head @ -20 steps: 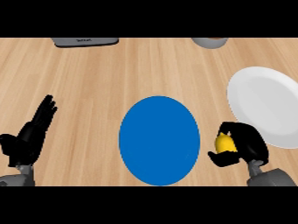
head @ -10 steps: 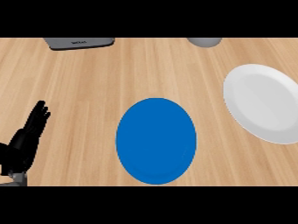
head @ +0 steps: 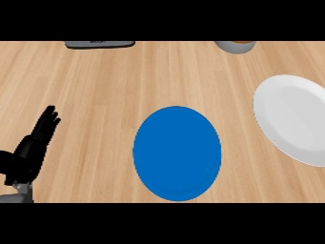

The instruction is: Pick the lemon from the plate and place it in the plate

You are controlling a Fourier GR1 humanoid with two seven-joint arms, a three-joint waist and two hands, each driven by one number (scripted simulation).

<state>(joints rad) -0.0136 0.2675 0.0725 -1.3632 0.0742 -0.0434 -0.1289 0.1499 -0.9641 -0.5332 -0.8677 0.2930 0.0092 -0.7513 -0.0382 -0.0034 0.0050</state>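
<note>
A blue plate lies on the wooden counter in the middle of the head view. To its right lies a white plate, reaching the view's right edge. Neither plate has anything on it, and no lemon shows anywhere. My left hand rests at the lower left with straight fingers pointing up, well apart from the blue plate. My right hand is out of the view.
A dark flat object sits at the counter's far edge, top left. A grey round vessel stands at the far edge, top right. Bare wood lies between these and the plates.
One second ago my right hand held the yellow lemon at the lower right; both have since left the view. The view has shifted, so the plates sit a little further right.
</note>
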